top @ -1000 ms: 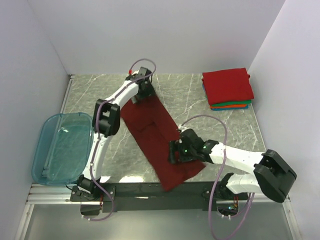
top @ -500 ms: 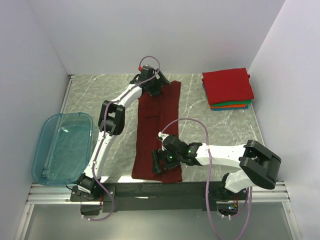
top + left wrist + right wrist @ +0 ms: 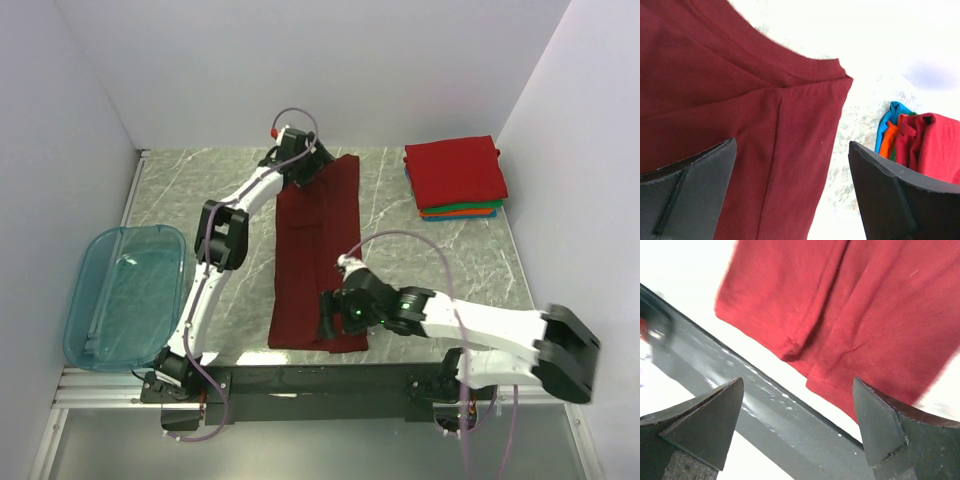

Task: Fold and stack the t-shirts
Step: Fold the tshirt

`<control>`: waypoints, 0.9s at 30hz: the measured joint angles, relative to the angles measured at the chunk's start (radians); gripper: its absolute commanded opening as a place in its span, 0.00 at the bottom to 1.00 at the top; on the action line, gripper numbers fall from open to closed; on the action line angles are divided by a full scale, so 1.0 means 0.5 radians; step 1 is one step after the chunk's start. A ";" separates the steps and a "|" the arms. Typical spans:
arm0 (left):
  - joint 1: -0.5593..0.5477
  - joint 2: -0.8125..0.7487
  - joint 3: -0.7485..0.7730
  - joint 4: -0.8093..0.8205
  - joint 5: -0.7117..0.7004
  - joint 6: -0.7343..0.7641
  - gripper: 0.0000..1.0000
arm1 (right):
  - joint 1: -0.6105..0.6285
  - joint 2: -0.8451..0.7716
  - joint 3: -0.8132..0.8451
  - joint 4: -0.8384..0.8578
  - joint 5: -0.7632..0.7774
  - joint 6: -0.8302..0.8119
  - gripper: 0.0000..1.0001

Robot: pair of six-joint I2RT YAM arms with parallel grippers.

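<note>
While the maroon t-shirt [image 3: 316, 250] lies folded into a long narrow strip on the table [image 3: 430, 260], running from close to the near edge up to the far side, the left gripper [image 3: 303, 167] is over its far end with jaws spread and nothing between them. The right gripper [image 3: 331, 316] is over the near end, jaws likewise apart and empty. The stack of folded t-shirts [image 3: 455, 175], red on top, sits at the far right, and the teal bin [image 3: 100, 300] at the near left

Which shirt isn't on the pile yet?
The dark maroon shirt: it lies as a long strip mid-table, while the bright red shirt tops the folded pile in the far right corner.
</note>
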State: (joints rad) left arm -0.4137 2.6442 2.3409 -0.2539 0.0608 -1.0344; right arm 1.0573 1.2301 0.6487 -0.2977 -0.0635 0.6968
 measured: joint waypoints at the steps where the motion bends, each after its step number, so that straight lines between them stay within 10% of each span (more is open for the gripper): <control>1: 0.000 -0.034 -0.019 -0.021 -0.028 0.024 0.99 | 0.000 -0.089 0.000 -0.031 0.047 0.016 0.96; 11: -0.022 -1.012 -0.492 -0.160 -0.112 0.336 0.99 | -0.003 -0.857 -0.008 -0.211 0.466 0.214 0.96; 19: -0.285 -2.544 -2.123 -0.006 -0.279 0.330 0.99 | -0.026 -0.967 -0.079 -0.396 0.622 0.320 0.96; 27: -0.651 -3.252 -3.317 -0.369 -0.431 -0.073 0.99 | -0.035 -1.124 -0.259 -0.443 0.702 0.463 0.96</control>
State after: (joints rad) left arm -0.7391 1.0183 0.6827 -0.4381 -0.1547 -1.0710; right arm 1.0397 0.6682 0.5194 -0.5190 0.2874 0.9283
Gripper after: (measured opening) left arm 0.995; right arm 0.961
